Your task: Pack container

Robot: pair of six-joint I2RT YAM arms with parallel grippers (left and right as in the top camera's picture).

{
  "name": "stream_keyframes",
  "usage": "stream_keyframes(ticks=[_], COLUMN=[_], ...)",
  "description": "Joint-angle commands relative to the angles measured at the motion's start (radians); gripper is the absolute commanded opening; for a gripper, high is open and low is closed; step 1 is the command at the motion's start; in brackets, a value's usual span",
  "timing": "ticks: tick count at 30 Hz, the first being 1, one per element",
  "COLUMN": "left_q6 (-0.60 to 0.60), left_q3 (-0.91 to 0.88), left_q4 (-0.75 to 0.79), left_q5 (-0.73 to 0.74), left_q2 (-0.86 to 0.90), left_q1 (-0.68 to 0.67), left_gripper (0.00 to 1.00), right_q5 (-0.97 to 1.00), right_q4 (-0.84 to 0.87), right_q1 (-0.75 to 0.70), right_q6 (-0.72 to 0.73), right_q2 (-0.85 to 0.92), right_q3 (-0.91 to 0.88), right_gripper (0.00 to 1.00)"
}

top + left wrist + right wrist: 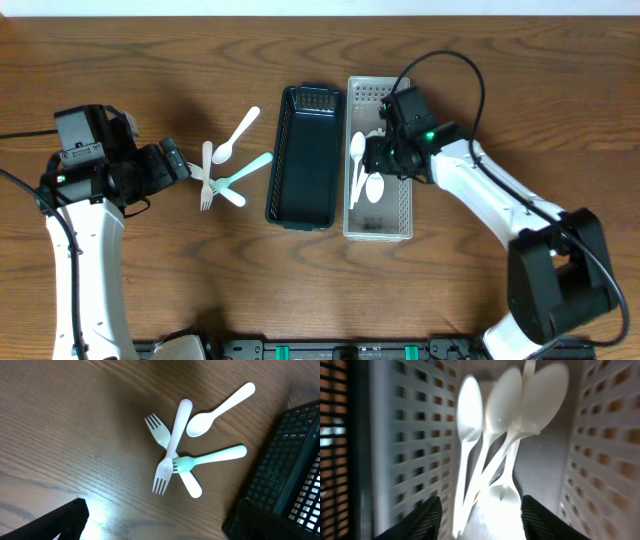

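Observation:
Loose cutlery lies on the table left of the baskets: a white spoon (236, 134) (216, 409), a teal fork (246, 171) (212, 457), a white fork (207, 172) (173, 440) and a pale mint fork (226, 191) (159, 432), the forks crossed over each other. My left gripper (176, 160) hovers just left of the pile, open and empty; two black fingers show in the left wrist view. My right gripper (381, 157) (482, 517) is open, low inside the white basket (403, 200) (415, 435), its fingers on either side of several white spoons (358, 160) (470, 420) lying there.
A dark slatted basket (305, 155) (285, 475) stands between the cutlery pile and the white basket, and it holds nothing visible. The right arm's cable arcs over the table's far right part. Bare wood surrounds the pile.

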Motion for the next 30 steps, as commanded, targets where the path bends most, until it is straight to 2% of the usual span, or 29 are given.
stream_keyframes(ticks=[1,5,9,12,15,18,21,26,30], left_q6=[0.017,0.016,-0.013,-0.032,-0.032,-0.023,0.050,0.116,0.131], left_q3=[0.026,0.026,0.026,0.026,0.026,0.026,0.026,0.037,0.074], left_q4=[-0.002,0.012,0.018,0.000,-0.006,-0.017,-0.018,-0.024,-0.037], left_q5=[-0.013,-0.008,0.036,0.130,0.164,0.126,0.055,-0.059,-0.152], left_q2=[-0.005,-0.005,-0.005,-0.005,-0.005,-0.003,0.003,0.072,0.192], left_q1=[0.005,0.005,0.005,0.005,0.005,0.004,-0.018,-0.094,-0.158], left_gripper=[0.98,0.98,0.98,0.98,0.98,0.99,0.98,0.98,0.95], right_q5=[0.011,0.010,0.081,0.145,0.144,0.144,0.143,0.132,0.132], right_q4=[-0.035,-0.068,-0.135,-0.215,-0.277,-0.310,-0.316,-0.312,-0.303], right_q1=[-0.037,-0.118,-0.261,-0.390,-0.528,-0.618,-0.668,-0.687,-0.687], right_q6=[-0.056,-0.063,-0.063,-0.065,-0.094,-0.103,-0.102,-0.091,-0.091], right_q2=[-0.137,-0.253,-0.341,-0.351,-0.320,-0.272,-0.218,-0.143,-0.114], right_q3=[0.105,0.134,0.134,0.133,0.107,0.077,0.060,0.058,0.058], right_gripper=[0.58,0.63,0.69,0.72,0.80,0.84,0.87,0.88,0.87])
